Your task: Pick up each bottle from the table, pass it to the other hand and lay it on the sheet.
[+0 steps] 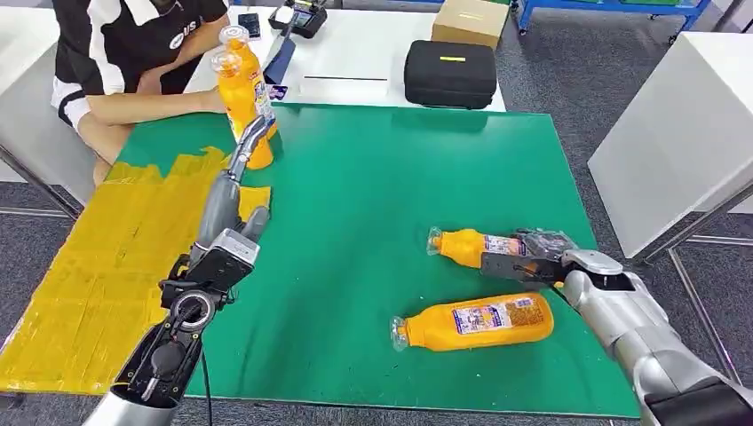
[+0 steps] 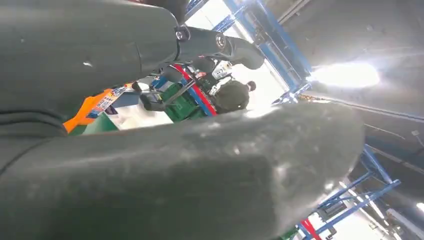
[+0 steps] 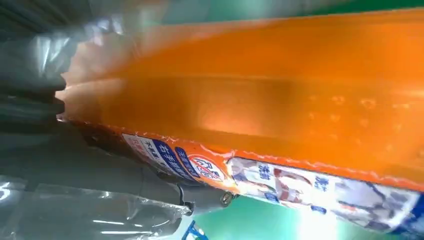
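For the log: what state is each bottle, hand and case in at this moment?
Far lying orange plastic bottle: on its side, gripped by right hand.
Near lying orange plastic bottle: on its side, untouched.
Two upright orange plastic bottles: standing, held by a person's hand.
Left hand: open and empty, raised well above the table.
Black zipped case: closed.

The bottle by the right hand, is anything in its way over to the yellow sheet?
Nothing stands on the green mat between that bottle and the sheet. The right hand is already on it. The left hand hovers well above the table, clear of the two upright bottles a person holds.
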Motion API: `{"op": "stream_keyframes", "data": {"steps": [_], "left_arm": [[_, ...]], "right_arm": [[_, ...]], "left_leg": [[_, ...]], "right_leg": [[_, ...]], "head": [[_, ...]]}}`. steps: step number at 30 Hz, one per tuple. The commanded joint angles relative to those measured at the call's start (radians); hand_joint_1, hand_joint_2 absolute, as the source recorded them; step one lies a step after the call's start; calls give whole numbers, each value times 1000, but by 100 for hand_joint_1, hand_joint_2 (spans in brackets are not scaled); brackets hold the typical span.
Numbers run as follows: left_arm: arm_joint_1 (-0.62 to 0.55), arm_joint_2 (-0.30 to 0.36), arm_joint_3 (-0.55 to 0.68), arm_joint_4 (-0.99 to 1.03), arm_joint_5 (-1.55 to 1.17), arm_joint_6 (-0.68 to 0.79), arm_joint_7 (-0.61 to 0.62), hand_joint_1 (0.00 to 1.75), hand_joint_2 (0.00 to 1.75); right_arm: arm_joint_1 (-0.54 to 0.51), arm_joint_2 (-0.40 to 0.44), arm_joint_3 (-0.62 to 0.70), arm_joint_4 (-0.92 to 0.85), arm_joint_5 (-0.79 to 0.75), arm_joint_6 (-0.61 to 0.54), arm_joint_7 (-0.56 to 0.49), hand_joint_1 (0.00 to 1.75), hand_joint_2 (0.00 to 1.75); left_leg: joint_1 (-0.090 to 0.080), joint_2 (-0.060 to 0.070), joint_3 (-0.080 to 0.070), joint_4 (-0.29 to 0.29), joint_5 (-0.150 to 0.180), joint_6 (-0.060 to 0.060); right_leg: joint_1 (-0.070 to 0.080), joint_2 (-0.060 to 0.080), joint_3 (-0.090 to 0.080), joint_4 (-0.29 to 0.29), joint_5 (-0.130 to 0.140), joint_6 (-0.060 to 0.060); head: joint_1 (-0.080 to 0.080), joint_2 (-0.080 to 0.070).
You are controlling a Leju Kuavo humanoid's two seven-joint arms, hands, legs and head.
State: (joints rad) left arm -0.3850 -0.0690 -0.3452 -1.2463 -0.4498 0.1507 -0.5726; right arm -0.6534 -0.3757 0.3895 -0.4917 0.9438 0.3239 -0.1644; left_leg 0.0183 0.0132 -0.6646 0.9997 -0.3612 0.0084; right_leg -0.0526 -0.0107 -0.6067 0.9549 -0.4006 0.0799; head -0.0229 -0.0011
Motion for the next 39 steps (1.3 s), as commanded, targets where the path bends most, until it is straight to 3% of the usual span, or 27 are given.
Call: {"op": "stream_keyframes", "data": {"steps": [1,8,12,15,18,24,29,36,39], "left_arm": [[-33,11,16,71,-2,0,6,0,0],[-40,10,18,83,-9,-6,45,0,0],[-34,11,38,78,8,-28,83,0,0],[-16,19,52,46,46,-82,111,0,0],[-18,19,52,43,47,-85,115,0,0],[-32,14,46,57,129,-184,179,0,0],[-56,17,17,71,156,-211,205,0,0],[-82,13,12,97,181,-225,221,0,0],[-93,10,17,117,259,-273,236,0,0]], "right_arm": [[-39,59,-4,65,-24,-28,-5,175,175],[-36,51,-21,50,-48,-23,-24,175,175],[-25,58,-59,-37,-72,-93,-26,175,175],[13,99,-124,-201,-115,-157,32,175,175],[8,110,-124,-222,-115,-147,59,175,175],[48,166,-210,-340,-153,-269,109,175,175],[67,220,-301,-394,-255,-330,60,175,175],[58,232,-315,-390,-300,-313,40,175,175],[55,251,-343,-379,-399,-270,-12,175,175]], "left_leg": [[1,1,4,0,-2,0],[0,1,2,0,-1,0],[0,1,3,1,-3,0],[0,5,3,1,-3,0],[0,8,5,2,-6,0],[1,2,2,1,-3,0],[1,2,-1,1,-2,0],[1,0,0,1,-3,0],[1,0,1,1,-3,0]], "right_leg": [[1,2,3,0,-1,-5],[1,2,2,0,-1,-4],[1,2,2,1,-2,-7],[1,6,1,2,-2,-7],[1,10,2,3,-3,-10],[2,3,1,1,-3,-7],[1,2,-1,1,-2,-7],[1,0,0,2,-3,-7],[1,0,1,2,-3,-7]], "head": [[0,0],[0,0],[0,0],[0,0],[0,0],[0,0],[0,0],[0,0],[0,0]]}}
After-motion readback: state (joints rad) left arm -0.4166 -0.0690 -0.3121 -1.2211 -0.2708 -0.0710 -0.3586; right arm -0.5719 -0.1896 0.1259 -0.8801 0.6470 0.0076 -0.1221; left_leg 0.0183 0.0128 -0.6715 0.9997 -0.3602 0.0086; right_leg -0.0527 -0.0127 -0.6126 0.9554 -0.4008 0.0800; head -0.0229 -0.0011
